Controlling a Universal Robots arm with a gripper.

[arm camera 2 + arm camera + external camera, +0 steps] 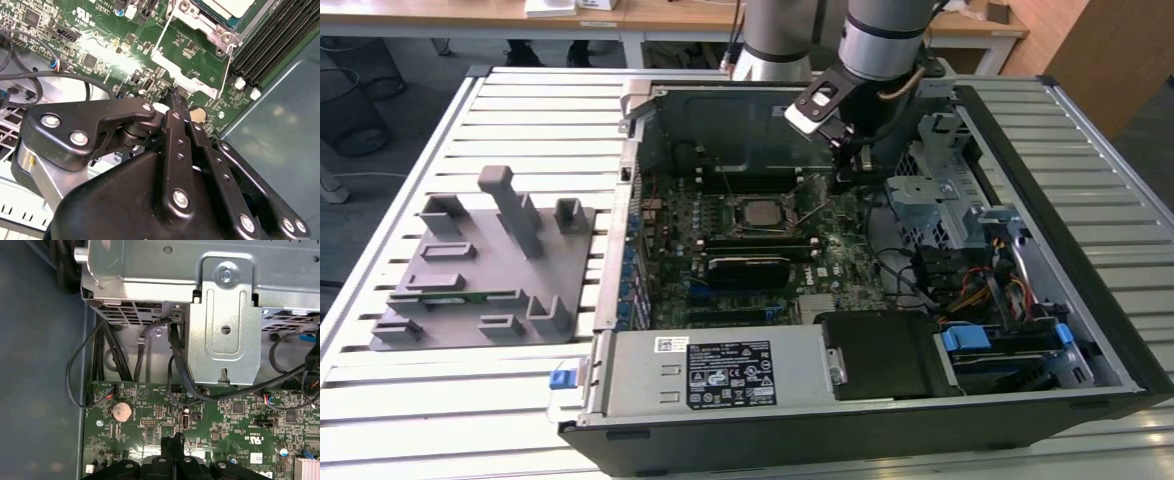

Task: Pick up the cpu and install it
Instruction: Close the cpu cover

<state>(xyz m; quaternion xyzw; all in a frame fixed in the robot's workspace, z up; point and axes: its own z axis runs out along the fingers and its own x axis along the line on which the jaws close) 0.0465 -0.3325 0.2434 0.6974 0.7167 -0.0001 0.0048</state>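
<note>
Fingers closed tip to tip in both wrist views, only a thin seam between them, nothing seen clamped. Poised low over the green motherboard inside the open computer case, tips near a coin battery. Contact with the board: cannot tell.

Cpu: lies flat in its socket near the middle of the motherboard, silver top up, ringed by a metal frame. Sits just toward the exterior view's left of the fingers, apart from them. In the second wrist view, a silver bracket and a thin wire lever between the fingertips and the chip. Black memory slots alongside the socket.

Room for moving: tight toward the exterior view's right, with a steel drive cage and looping black cables close by. Blue-grey case wall right along the board's edge beside the battery. More open above the socket and over the board toward the exterior view's left.

Outside the case, on the slatted white surface: a grey plastic tray with upright posts, well apart at the exterior view's left. Power supply along the case's near edge.
</note>
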